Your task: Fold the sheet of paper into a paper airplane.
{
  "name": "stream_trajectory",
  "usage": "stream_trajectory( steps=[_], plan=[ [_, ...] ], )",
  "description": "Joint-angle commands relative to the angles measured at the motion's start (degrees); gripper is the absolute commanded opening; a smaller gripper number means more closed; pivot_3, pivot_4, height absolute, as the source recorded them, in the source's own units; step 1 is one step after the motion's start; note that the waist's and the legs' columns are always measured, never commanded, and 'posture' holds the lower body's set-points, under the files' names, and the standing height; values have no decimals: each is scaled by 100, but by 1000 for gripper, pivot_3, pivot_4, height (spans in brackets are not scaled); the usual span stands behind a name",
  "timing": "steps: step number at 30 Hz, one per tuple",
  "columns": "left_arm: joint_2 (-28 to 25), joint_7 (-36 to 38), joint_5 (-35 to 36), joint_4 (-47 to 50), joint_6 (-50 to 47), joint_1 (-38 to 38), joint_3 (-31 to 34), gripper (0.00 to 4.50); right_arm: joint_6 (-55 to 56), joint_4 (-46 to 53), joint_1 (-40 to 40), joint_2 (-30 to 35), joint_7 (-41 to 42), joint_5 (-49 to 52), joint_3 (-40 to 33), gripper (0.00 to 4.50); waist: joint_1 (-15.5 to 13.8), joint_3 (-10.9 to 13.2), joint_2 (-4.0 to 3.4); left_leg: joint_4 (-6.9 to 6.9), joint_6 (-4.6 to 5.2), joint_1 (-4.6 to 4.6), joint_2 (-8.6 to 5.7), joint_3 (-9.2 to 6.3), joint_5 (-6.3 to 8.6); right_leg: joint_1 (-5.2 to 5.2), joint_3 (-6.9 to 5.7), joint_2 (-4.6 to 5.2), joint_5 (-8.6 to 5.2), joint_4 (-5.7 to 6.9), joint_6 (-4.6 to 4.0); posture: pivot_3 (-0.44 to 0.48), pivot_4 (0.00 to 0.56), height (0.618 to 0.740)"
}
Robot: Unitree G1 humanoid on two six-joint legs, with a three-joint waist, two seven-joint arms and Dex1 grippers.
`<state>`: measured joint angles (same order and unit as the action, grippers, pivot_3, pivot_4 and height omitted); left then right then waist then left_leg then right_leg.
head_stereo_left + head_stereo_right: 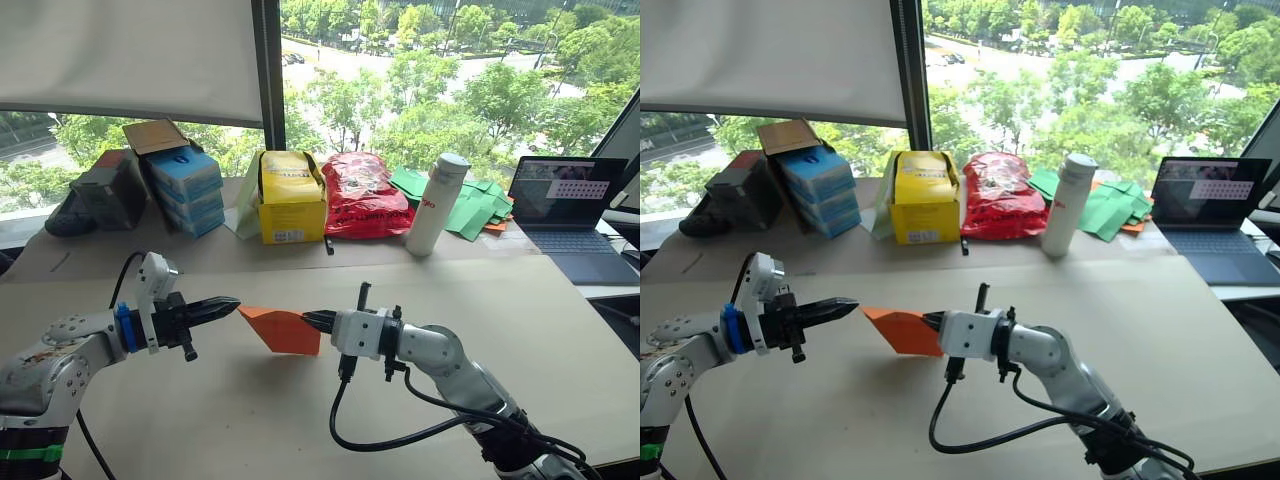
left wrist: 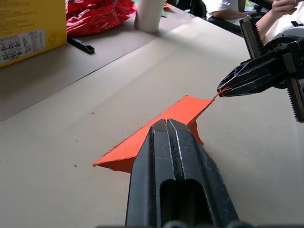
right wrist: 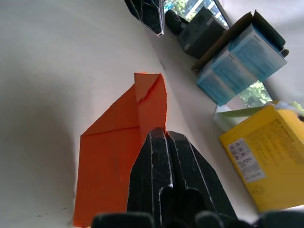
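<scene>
Both grippers [image 1: 228, 305] [image 1: 312, 320] apparently closed, tips facing.

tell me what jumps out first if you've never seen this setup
The orange paper at the table's middle, partly folded, held off the surface between two black tools. The right tool is shut on one edge; the left tool is clear of the opposite tip, fingers together. Behind, along the window, stand a yellow box, a red bag, a white bottle and a laptop.
</scene>
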<state>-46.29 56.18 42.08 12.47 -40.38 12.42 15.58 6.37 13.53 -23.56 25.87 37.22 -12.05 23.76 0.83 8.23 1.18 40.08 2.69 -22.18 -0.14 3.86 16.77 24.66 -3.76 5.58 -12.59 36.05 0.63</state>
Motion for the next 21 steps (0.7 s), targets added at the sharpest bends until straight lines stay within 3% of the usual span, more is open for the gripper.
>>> stream_trajectory(
  steps=[1,7,16,17,21],
  plan=[
    [-23,-66,129,92,-85,36,149,0,950,-80,2,173,-373,-723,107,53,0,0,0,0,-2,1,1,0,-1,0,1,-3,0,0,0,0,150,740],
    [-69,-87,166,141,-155,55,113,0,1763,-361,238,471,-111,-1154,620,53,-5,2,3,-1,-5,15,3,0,-3,-17,1,-6,-1,-2,-2,0,150,740],
    [-64,-35,82,126,-90,69,-15,0,863,-80,444,466,926,-451,563,53,-15,3,5,4,-4,33,5,-3,-3,-35,4,-5,-1,-1,-2,0,150,740],
    [-59,-30,70,124,-75,64,-29,0,682,13,450,451,1053,-250,507,612,-16,3,5,5,-3,32,5,-3,-2,-35,4,-4,-1,-1,-3,0,150,740],
    [-45,-13,31,100,-24,66,-82,0,294,280,450,409,1239,121,371,1953,-19,3,5,4,-2,31,5,-5,-2,-34,5,-2,-1,-1,-3,0,150,740]
  ],
)
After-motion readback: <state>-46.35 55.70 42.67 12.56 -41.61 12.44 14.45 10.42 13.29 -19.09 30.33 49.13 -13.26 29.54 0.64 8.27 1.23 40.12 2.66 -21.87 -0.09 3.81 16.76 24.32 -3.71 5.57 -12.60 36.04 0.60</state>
